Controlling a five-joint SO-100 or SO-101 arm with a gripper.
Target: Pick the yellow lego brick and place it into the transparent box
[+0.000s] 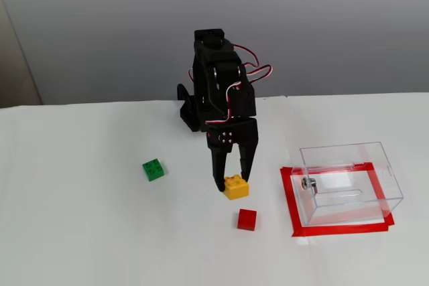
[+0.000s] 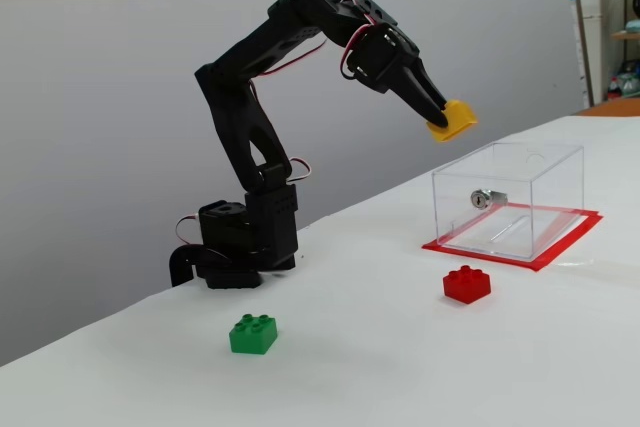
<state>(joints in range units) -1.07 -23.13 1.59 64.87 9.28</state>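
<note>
Both fixed views show the gripper [image 2: 442, 117] clamped on the studded yellow lego brick [image 2: 452, 120].

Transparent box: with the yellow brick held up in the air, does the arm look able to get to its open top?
Probably yes. The pincer holds the yellow brick above the box's rim height, and nothing stands between them.

A white table [image 1: 80, 232] carries the arm's base [image 2: 235, 247]; a green brick [image 1: 153, 169] at nine o'clock from a red brick [image 1: 247, 220]; the transparent box [image 1: 348, 182] at three o'clock on red tape [image 1: 292, 202].
</note>
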